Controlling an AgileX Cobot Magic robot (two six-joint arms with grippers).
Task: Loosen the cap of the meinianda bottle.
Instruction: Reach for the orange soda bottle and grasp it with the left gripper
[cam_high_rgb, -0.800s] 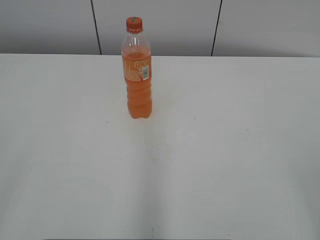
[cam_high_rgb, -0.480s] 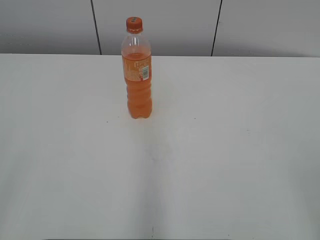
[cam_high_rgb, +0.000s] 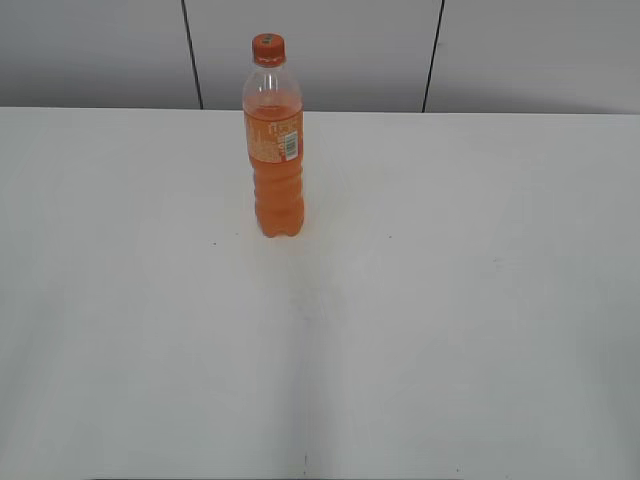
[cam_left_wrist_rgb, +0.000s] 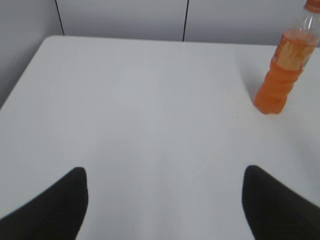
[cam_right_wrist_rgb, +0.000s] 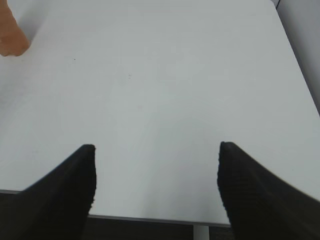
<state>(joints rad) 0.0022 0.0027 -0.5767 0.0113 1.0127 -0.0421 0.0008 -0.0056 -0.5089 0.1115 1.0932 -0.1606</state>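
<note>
White table (cam_high_rgb: 450, 330), matte, fills most of the exterior view; grey wall panels (cam_high_rgb: 310, 50) with dark vertical seams run behind its far edge.

Left to right, exterior view: the left part of the table carries only a tiny dark speck. Just left of centre, toward the far edge, the bottle (cam_high_rgb: 274, 170) stands upright on its base. Clear plastic, orange liquid up to the shoulder, orange label with a white barcode patch facing the camera, ribbed lower body. The cap (cam_high_rgb: 268, 47) is orange and sits on the neck, with an orange ring just below it. Nothing touches the bottle or the cap. No arm shows in this view.

Left wrist view: the left gripper (cam_left_wrist_rgb: 165, 200) has its two dark fingers (cam_left_wrist_rgb: 55, 210) spread wide at the bottom corners of the frame, bare table between them, nothing held. The bottle (cam_left_wrist_rgb: 282, 80) stands at the upper right, well apart from the fingers; only a sliver of the cap (cam_left_wrist_rgb: 313, 5) shows at the top edge.

Right wrist view: the right gripper (cam_right_wrist_rgb: 156, 190) is also spread wide, fingers (cam_right_wrist_rgb: 255, 195) at the lower corners, nothing between them but the table and its near edge. Only the rounded orange bottom of the bottle (cam_right_wrist_rgb: 11, 35) shows at the upper left corner, well apart from this gripper. The table's right edge and a grey wall show at the upper right.
</note>
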